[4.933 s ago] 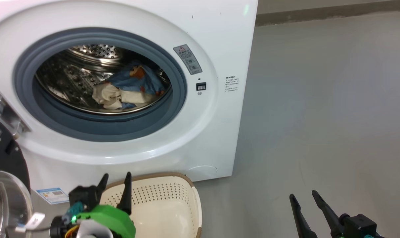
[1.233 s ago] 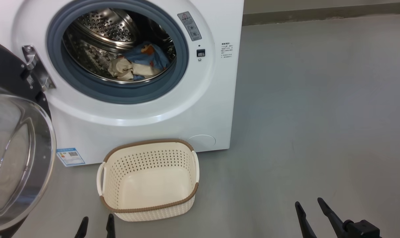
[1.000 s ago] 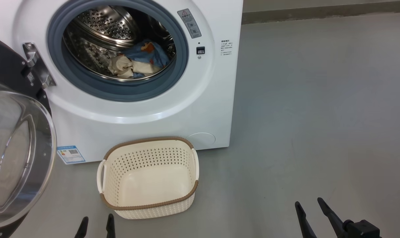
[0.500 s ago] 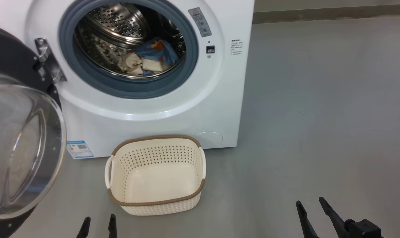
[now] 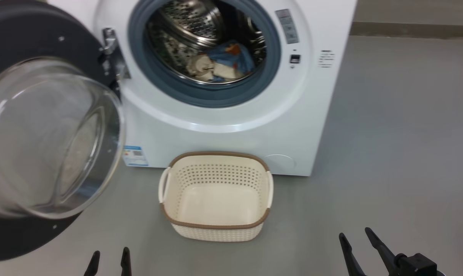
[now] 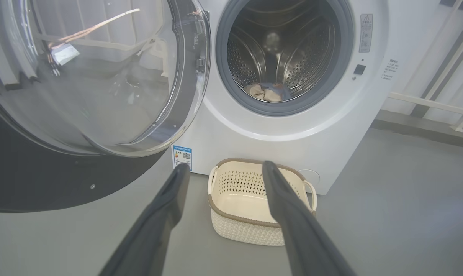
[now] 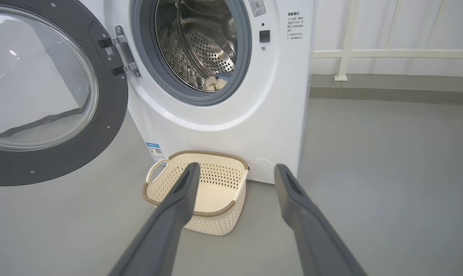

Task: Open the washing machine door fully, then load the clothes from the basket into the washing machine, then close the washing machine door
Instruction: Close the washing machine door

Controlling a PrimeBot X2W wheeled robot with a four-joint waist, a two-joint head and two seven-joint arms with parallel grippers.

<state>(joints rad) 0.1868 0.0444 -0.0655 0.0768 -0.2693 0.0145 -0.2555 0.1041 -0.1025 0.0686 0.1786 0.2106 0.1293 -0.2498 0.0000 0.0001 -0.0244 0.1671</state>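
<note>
Washing machine door (image 5: 51,138) hung open at nine o'clock of the washing machine (image 5: 223,126); clothes (image 5: 223,65) lay in its drum (image 5: 185,23), basket (image 5: 216,226) at six o'clock. Left claw (image 5: 111,251) and right claw (image 5: 354,232) were released, unladen. Risk: a push on curved glass (image 5: 28,115) might slip, leaving it unlatched.

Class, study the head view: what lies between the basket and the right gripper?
In the head view, the stretch between the basket and the open right gripper is bare grey floor.
</note>
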